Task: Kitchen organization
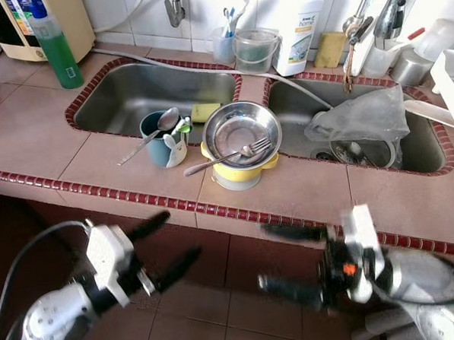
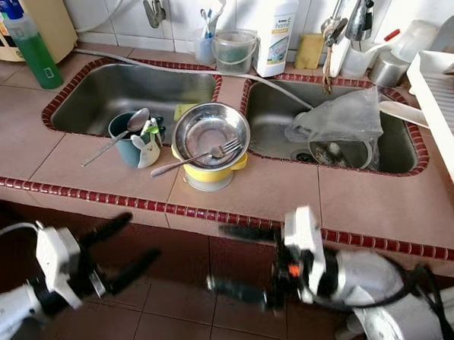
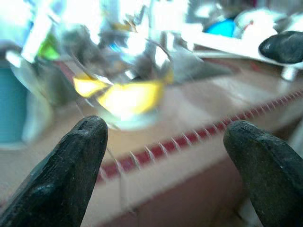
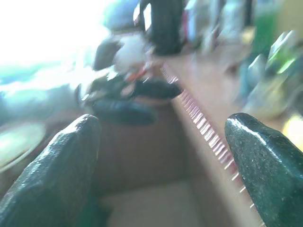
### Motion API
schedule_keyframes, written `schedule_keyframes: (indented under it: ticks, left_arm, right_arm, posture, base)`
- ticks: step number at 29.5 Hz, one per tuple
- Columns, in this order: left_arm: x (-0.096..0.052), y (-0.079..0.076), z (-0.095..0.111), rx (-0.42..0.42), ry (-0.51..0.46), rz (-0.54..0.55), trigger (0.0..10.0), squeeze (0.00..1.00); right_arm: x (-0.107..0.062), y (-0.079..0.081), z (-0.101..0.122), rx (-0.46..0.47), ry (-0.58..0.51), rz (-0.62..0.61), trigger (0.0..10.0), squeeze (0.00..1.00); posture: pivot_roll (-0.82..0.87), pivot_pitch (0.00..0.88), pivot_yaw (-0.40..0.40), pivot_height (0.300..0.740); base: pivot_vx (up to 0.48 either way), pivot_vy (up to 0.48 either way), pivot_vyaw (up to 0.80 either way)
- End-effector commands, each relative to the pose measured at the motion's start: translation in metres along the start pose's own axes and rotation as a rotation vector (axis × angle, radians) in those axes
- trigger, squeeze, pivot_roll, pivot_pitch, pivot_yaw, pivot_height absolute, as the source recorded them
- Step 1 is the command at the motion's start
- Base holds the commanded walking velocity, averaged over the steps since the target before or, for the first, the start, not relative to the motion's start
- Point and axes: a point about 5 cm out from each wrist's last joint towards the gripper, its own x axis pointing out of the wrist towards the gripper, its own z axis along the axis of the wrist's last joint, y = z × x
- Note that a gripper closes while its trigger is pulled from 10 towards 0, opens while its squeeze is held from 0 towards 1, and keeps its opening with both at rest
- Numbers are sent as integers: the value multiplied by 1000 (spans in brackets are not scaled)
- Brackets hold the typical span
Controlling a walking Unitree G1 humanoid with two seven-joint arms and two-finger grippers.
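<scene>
A steel bowl (image 1: 236, 130) with a fork (image 1: 245, 151) across it sits on a yellow bowl (image 1: 235, 173) on the tiled counter (image 1: 304, 189) between two sinks. To its left stands a teal mug (image 1: 158, 139) holding a spoon (image 1: 163, 121). My left gripper (image 1: 168, 245) is open, below the counter's front edge at lower left. My right gripper (image 1: 281, 258) is open too, below the edge at lower right, pointing left. Both are apart from the dishes. In the left wrist view the yellow bowl (image 3: 125, 97) lies blurred beyond the open fingertips (image 3: 80, 146).
The left sink (image 1: 131, 87) holds a yellow sponge (image 1: 206, 111); the right sink (image 1: 416, 145) holds a grey plastic bag (image 1: 357, 117). A green bottle (image 1: 55, 42), a white detergent bottle (image 1: 296, 29), cups and taps line the back. A white dish rack (image 2: 444, 105) stands at the right.
</scene>
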Motion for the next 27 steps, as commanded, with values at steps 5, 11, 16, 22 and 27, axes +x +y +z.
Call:
schedule_keyframes:
  ticks: [5,11,16,22,27]
  left_arm:
    - [4,16,13,-35,-63,122,10000,0]
    - [9,28,29,-57,-140,214,10000,0]
    - [23,44,46,-111,-262,362,10000,0]
    - [37,51,51,-171,-319,419,10000,0]
    - [47,59,55,-177,-337,469,10000,0]
  right_arm:
    - [5,-16,15,-53,-97,-161,10000,0]
    - [14,-28,33,-102,-211,-276,10000,0]
    - [20,-47,50,-149,-337,-451,10000,0]
    - [22,-63,62,-140,-436,-610,10000,0]
    - [19,-73,69,-150,-474,-715,10000,0]
  posture:
    - [-38,82,2,740]
    - [-38,80,8,740]
    - [-33,79,1,740]
    - [-32,82,-3,740]
    - [-37,87,-2,740]
  base:
    - [0,0,0]
    - [0,0,0]
    - [0,0,0]
    - [0,0,0]
    - [0,0,0]
